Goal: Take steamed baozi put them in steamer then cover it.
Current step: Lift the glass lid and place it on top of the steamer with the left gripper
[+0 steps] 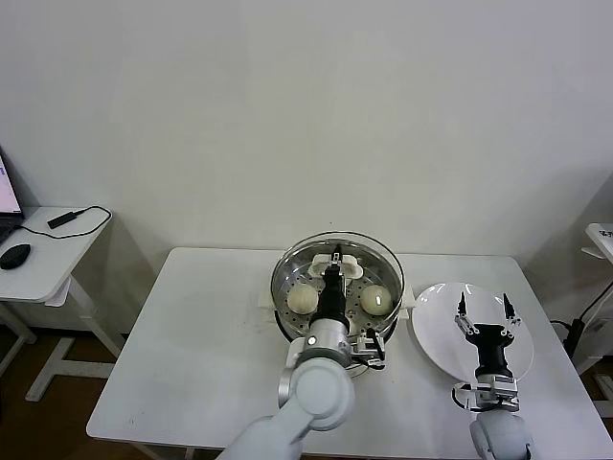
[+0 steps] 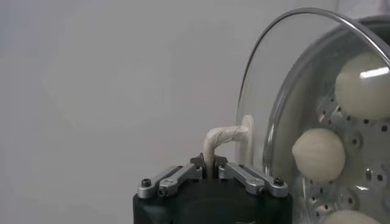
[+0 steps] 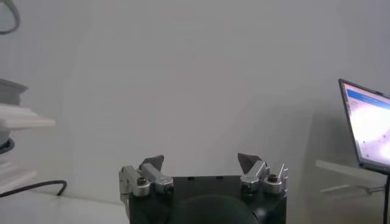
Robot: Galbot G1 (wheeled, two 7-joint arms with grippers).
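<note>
The left gripper (image 1: 336,257) is pinching the white handle of the round clear glass lid (image 2: 292,91) over the shiny steel steamer (image 1: 284,278) holding cream-white buns (image 1: 303,298). If tilting, the lid risks seating crookedly. The right gripper (image 1: 485,308) is idling wide open above the white plate (image 1: 431,331).

I work in what looks like a lab or test room set up for a cooking trial, not a lived-in kitchen. In front of me a plain white table (image 1: 182,355) stands against a bare white wall (image 1: 287,115) with no cupboards, tiles or sink. To my left is a small white desk (image 1: 38,264) with a computer mouse (image 1: 14,255), a dark cable (image 1: 67,222) and the edge of a laptop screen (image 3: 365,125).
</note>
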